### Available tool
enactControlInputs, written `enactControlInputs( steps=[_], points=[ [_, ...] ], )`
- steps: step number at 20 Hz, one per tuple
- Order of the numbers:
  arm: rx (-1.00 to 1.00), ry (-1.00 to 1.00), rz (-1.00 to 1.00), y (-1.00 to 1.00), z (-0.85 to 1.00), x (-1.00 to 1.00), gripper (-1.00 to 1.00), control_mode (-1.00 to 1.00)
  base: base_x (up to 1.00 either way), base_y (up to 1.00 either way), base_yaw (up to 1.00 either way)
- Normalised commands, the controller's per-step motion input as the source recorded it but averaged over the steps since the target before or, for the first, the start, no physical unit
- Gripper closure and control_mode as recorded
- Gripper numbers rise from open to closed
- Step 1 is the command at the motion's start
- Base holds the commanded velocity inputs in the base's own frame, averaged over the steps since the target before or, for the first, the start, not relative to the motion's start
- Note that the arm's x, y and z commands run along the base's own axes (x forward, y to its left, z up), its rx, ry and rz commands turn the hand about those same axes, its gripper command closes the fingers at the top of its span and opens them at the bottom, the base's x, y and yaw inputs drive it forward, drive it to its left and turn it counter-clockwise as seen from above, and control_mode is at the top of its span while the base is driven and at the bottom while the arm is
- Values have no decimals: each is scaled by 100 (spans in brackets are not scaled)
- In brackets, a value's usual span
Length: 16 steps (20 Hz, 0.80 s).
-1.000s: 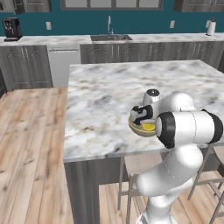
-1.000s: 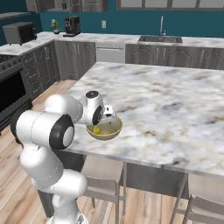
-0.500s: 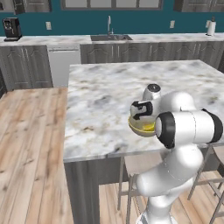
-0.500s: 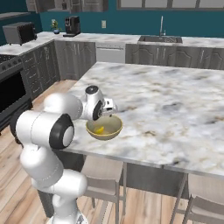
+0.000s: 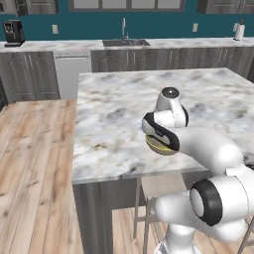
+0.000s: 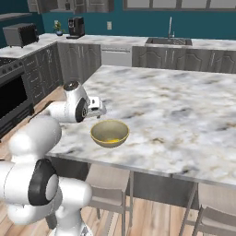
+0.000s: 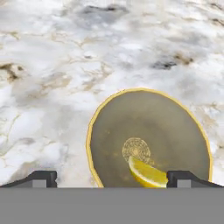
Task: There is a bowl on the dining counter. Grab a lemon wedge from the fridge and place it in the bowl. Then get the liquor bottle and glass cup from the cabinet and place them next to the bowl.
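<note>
- In your left base view, the white arm point(image 5: 198, 149) crosses in front of the yellow bowl point(image 5: 158, 146), which sits on the marble dining counter point(image 5: 114, 114) near its front edge.
- In your right base view, the bowl point(image 6: 109, 133) stands clear of the arm, with the lemon wedge point(image 6: 110, 140) lying inside it; the gripper point(image 6: 102, 110) hangs just beside the bowl's rim.
- In your hand view, the gripper point(image 7: 112, 178) has its fingertips point(image 7: 41, 178) spread wide apart and holds nothing; the lemon wedge point(image 7: 146, 173) rests on the bowl point(image 7: 175, 118) floor between them.
</note>
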Motion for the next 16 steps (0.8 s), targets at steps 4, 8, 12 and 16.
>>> enactControlInputs(
  steps=[4,8,12,16],
  points=[
    [0,6,0,64,100,-81,-100,-100,0,0,0],
    [3,8,0,46,91,-89,-100,-100,0,0,0],
    [9,5,0,32,74,-94,-100,-100,0,0,0],
    [8,-1,0,11,46,-86,-100,-100,0,0,0]
  ],
)
